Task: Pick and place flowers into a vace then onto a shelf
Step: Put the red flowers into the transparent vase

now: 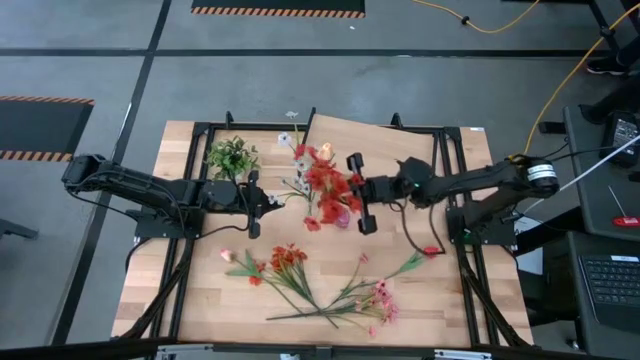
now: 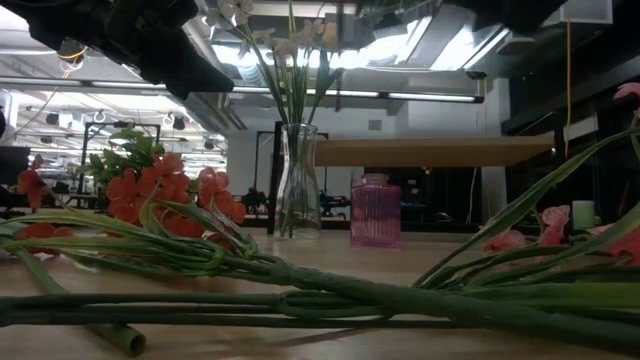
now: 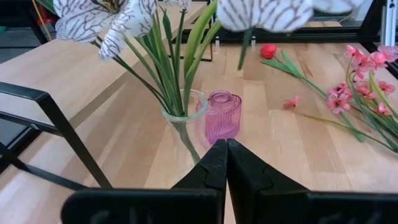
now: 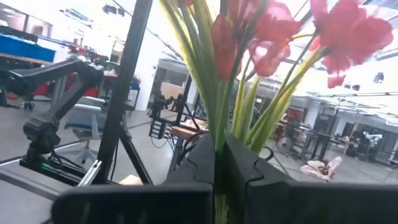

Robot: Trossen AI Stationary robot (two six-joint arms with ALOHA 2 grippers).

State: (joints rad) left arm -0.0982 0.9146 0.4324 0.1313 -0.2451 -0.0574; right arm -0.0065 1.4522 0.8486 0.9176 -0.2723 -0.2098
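A clear glass vase holding white striped flowers stands mid-table beside a small pink vase. My right gripper comes in from the table's right and is shut on a bunch of red flowers, held above the table near the two vases. My left gripper is shut and empty at the table's left, pointing toward the vases. More flowers lie flat on the near part of the table. The shelf stands at the far right. My right gripper pinches the red flowers' green stems between its two fingers, below the blooms. The fingers come from the table's right, slanting a little upward. The blooms stand beyond the fingertips, and the bunch is lifted clear of the table.
A green leafy tuft sits at the far left. Pink stems and a red bud stem lie on the near right. Black frame bars run along both sides of the tabletop.
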